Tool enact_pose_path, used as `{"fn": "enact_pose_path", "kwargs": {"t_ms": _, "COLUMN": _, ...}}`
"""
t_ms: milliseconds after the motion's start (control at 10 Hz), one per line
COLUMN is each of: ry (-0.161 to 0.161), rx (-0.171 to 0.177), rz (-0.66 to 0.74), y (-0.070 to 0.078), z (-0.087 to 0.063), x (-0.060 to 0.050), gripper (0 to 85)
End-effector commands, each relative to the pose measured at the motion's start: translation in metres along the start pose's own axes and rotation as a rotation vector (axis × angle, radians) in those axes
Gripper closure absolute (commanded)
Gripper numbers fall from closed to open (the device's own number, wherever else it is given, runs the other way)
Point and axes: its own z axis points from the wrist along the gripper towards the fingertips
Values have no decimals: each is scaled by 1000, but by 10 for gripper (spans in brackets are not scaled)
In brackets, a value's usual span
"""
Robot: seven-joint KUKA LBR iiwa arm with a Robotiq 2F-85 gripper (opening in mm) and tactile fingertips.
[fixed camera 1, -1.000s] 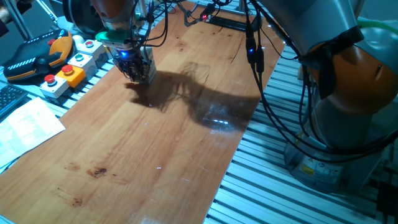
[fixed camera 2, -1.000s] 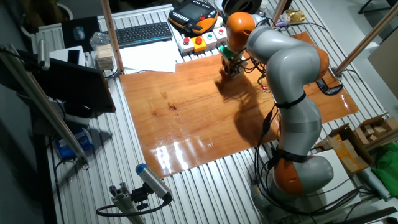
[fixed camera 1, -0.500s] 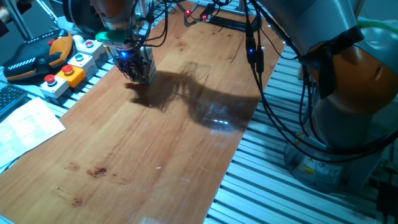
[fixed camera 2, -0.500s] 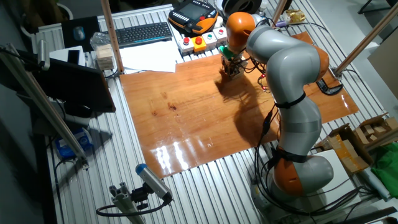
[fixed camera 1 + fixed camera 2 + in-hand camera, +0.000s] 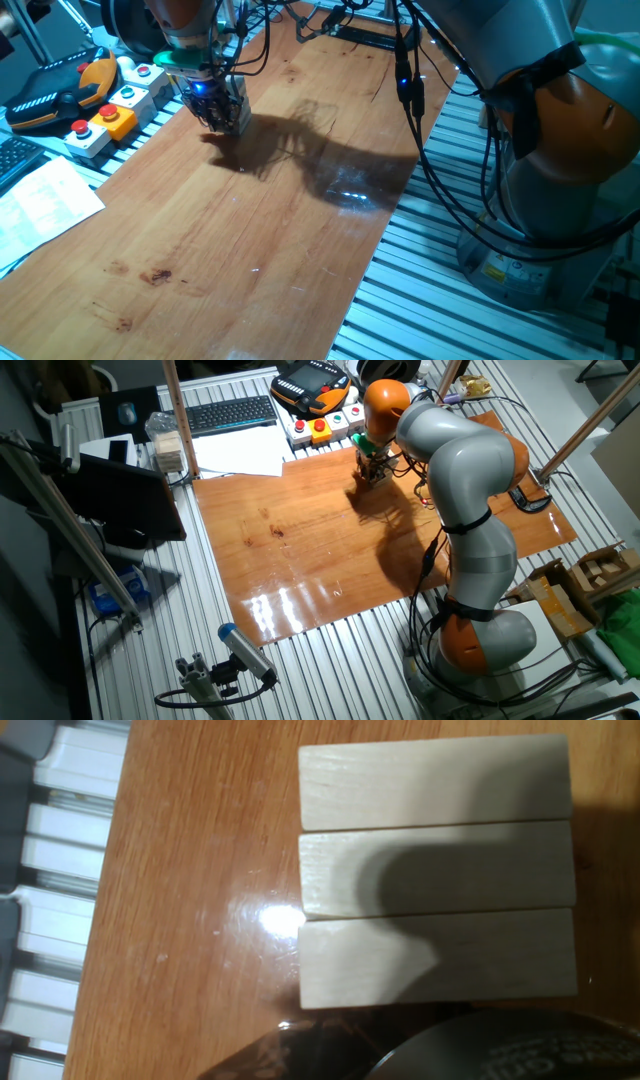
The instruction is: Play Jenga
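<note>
hanging low over the far end of the wooden table (image 5: 250, 240), close beside the grey button boxes (image 5: 110, 115) and the orange pendant (image 5: 60, 85). gripper (image 5: 222, 118) pointing straight down, almost at the board in both fixed views. impossible to tell whether released or clenched: fingers hidden in the fixed views by the hand's own body, and only a dark blurred rim of the hand showing along the bottom of the hand view.

looking down on the jenga (image 5: 437, 872): three pale blocks lying side by side, long sides touching, forming the top layer of a stack on the board. top block (image 5: 434, 782) lit, middle block (image 5: 437, 872) and bottom block (image 5: 437, 958) partly under the hand's shadow. no crosswise layer visible on top from here; impossible to say how many layers sitting beneath. in the fixed views, blocks hidden by the hand. a further pale stack (image 5: 170, 452) standing off the board near the keyboard (image 5: 232, 412), too small to identify surely.

judging the step: hand low at the stack, either for drawing one block out or for laying it across. whether a block is held not showing.

next move calling for: moving any gripped block gently without nudging the neighbours.
</note>
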Motion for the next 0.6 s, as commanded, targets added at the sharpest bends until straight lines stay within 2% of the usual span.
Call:
{"fn": "enact_pose_path", "kwargs": {"t_ms": 0, "ry": 0, "rx": 1, "rz": 0, "y": 0, "z": 0, "x": 0, "gripper": 843}}
{"fn": "enact_pose_path", "kwargs": {"t_ms": 500, "ry": 0, "rx": 1, "rz": 3, "y": 0, "z": 0, "x": 1, "gripper": 843}}
